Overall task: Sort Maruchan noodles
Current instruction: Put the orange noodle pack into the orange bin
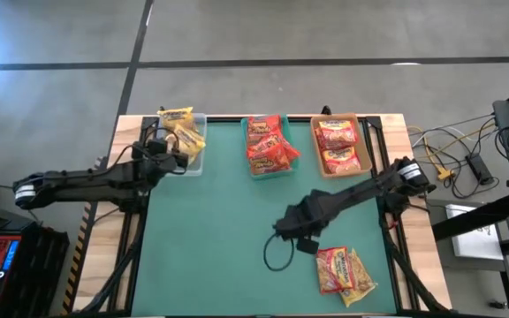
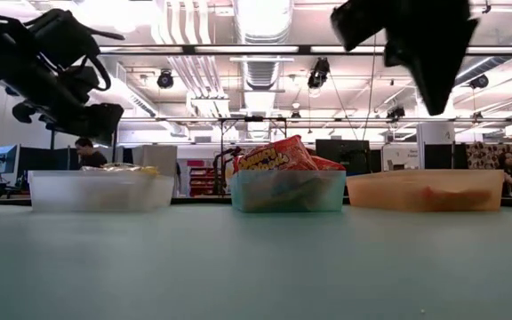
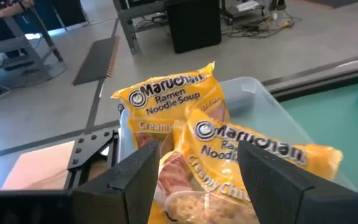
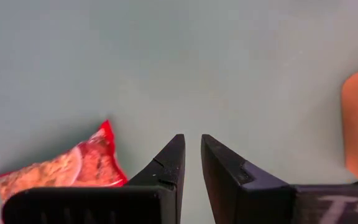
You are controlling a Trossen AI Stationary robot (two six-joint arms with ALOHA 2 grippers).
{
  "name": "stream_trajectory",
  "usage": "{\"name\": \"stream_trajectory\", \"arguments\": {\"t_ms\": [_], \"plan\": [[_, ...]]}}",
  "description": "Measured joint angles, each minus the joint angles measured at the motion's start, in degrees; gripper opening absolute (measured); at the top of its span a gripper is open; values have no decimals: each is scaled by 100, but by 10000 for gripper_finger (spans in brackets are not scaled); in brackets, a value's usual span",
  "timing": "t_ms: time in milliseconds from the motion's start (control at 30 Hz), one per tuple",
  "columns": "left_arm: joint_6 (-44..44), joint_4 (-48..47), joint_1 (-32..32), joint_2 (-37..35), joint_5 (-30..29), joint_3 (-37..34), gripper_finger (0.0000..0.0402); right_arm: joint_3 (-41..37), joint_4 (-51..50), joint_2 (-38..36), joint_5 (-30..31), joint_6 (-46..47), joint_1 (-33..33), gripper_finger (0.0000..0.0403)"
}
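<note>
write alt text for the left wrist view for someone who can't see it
The left pincer, fingers apart, hangs over a clear tray holding yellow Maruchan ramen packets, with one packet lying between the fingers. Beyond the tray lies grey floor with dark equipment.

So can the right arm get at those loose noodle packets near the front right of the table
Probably yes. The right gripper hangs above the bare mat just beside the loose packets, with nothing between them. Its fingers are shut, so it must open first.
</note>
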Motion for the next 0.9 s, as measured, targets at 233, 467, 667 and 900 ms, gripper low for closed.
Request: {"name": "stream_trajectory", "arguments": {"t_ms": [233, 467, 667, 900], "plan": [[-442, 419, 6, 29, 827, 0, 201, -4, 15, 0, 441, 1196, 770, 45], [42, 1753, -120, 183, 3874, -41, 201, -11, 35, 0, 367, 3826, 1661, 45], [228, 3251, -772, 437, 4868, -187, 201, -37, 124, 48, 45, 5698, 2390, 60], [174, 4157, -1533, 922, 4804, -201, 201, -195, 478, 74, -267, 7075, 2929, 138]]}}
